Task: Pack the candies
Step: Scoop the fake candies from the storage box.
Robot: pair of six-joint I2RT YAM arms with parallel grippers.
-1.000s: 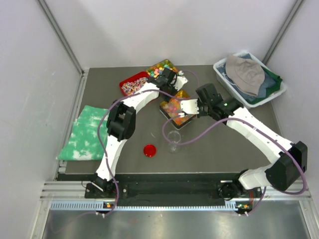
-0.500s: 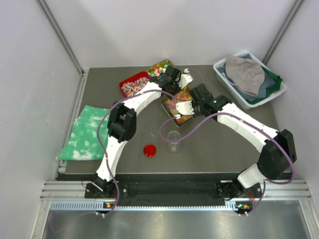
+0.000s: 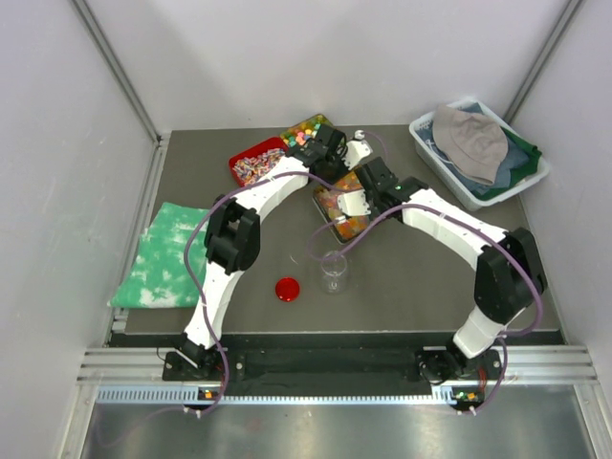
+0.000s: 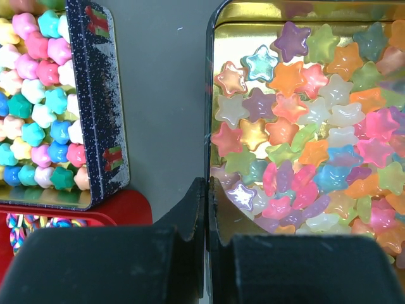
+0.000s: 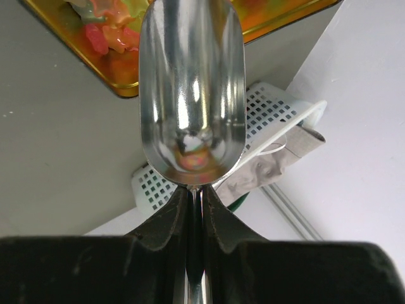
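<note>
Grey tabletop [image 3: 421, 282], white walls [image 3: 287, 57]. The left gripper [image 4: 205, 190] is pinched on the side wall of the gold tin [image 4: 266, 11], bracing it. The right gripper [image 5: 195, 197] clamps an empty scoop [image 5: 192, 95] above that tin, where the candies [image 4: 304, 126] sit. I'd dig in low and level so nothing spills.

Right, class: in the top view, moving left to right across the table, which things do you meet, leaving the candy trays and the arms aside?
First the green cloth → red lid → clear cup → white basket of clothes.
</note>
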